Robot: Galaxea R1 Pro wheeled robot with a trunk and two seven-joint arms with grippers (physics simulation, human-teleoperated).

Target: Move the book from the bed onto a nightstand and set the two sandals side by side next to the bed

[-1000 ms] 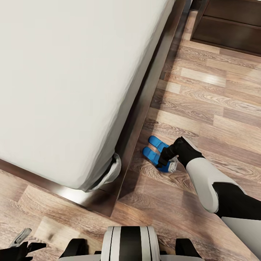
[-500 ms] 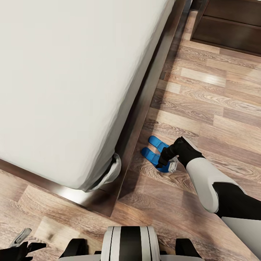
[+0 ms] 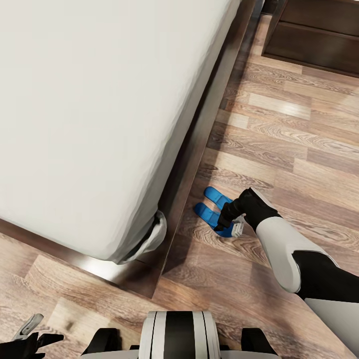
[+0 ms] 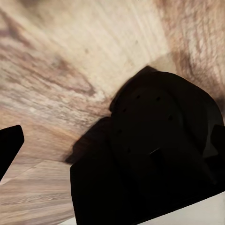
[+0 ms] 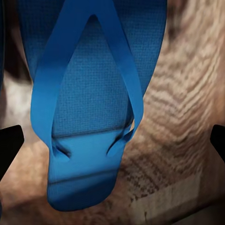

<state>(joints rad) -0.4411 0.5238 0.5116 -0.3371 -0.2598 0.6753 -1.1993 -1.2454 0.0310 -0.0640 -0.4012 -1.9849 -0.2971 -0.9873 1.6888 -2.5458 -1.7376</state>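
Nearest us, our left gripper [image 3: 30, 326] hangs over the floor [image 3: 279, 129], jaws apart. Beyond, our right gripper's [image 3: 230, 225] jaws spread wide around one of the sandals [image 3: 212, 205], lying together beside the bed [image 3: 189, 149].

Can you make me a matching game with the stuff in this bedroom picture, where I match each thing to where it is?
Things:
1. pair of bright blue flat flip-flops
2. smooth light-grey mattress
3. dark-brown glossy wooden cabinet
4. right tool

Places:
A. at the far corner of the room, past the bed
B. low over the floor, at the heel end of the flip-flops
C. on top of the dark wooden bed frame
D. flat on the wood-plank floor, side by side next to the bed frame

Pairs: 1-D, 2-C, 3-A, 4-B
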